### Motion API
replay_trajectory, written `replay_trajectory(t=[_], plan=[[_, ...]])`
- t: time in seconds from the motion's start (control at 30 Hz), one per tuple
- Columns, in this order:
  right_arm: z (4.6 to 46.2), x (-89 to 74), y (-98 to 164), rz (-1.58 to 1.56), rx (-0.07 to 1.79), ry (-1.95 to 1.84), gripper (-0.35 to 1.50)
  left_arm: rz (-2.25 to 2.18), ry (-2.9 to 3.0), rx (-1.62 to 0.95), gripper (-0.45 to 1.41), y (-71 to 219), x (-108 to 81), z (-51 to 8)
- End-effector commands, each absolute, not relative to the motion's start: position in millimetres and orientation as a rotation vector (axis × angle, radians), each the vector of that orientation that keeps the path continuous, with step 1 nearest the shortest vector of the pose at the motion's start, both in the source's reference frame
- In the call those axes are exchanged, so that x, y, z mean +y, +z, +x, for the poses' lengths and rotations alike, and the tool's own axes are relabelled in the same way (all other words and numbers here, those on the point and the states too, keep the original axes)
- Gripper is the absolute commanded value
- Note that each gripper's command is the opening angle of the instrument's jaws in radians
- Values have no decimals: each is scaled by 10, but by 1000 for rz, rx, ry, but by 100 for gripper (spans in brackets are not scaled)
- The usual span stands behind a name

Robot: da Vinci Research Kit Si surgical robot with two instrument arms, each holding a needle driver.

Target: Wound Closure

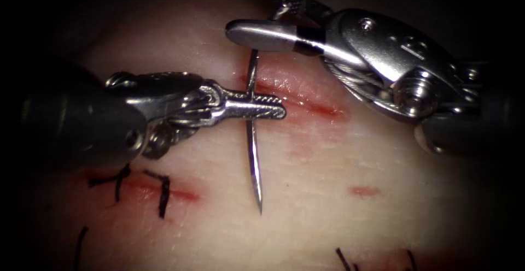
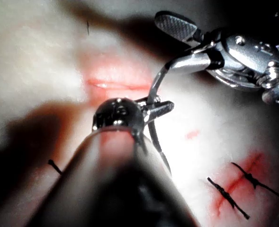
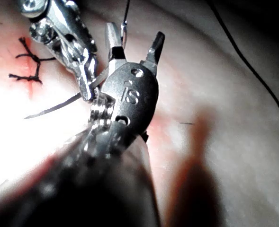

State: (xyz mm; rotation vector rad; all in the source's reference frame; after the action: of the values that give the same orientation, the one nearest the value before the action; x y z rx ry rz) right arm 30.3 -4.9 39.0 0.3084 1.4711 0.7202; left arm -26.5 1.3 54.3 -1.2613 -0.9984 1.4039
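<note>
My left tool (image 1: 272,109) reaches in from the left and is shut on the curved needle (image 1: 253,151) near the middle of its curve. The needle stands out of the tissue (image 1: 328,216) and crosses over the left end of an open red cut (image 1: 306,104). Its sharp tip (image 1: 259,208) points toward the near side. Its blunt end rises behind the lower jaw of my right tool (image 1: 244,4), which hangs open and holds nothing. The left wrist view shows the needle (image 2: 154,90) arching through the left tool (image 2: 159,109). Black thread (image 3: 243,56) trails past the open right tool (image 3: 135,34).
A second cut with black stitches (image 1: 163,194) lies at the lower left, also seen as stitches (image 2: 229,194) from the right wrist. More thread ends (image 1: 344,259) show at the bottom edge. A small red fluid spot (image 1: 365,190) marks the tissue to the right.
</note>
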Motion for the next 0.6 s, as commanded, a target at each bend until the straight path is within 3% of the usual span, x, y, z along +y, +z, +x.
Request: replay_trajectory(t=[0.03, 0.3, 0.43, 0.6], plan=[[309, -46, 393, 343, 1481, 699, 131, -1270, 1410, -1006, -45, 547, 12, -271], [302, -58, 395, 549, 1549, 584, 110, -1320, 1456, -1072, -45, 546, 10, -274], [302, -63, 395, 598, 1569, 541, 78, -1337, 1466, -1082, -45, 546, 10, -274], [307, -64, 395, 604, 1573, 531, 64, -1352, 1475, -1086, -45, 546, 10, -275]])
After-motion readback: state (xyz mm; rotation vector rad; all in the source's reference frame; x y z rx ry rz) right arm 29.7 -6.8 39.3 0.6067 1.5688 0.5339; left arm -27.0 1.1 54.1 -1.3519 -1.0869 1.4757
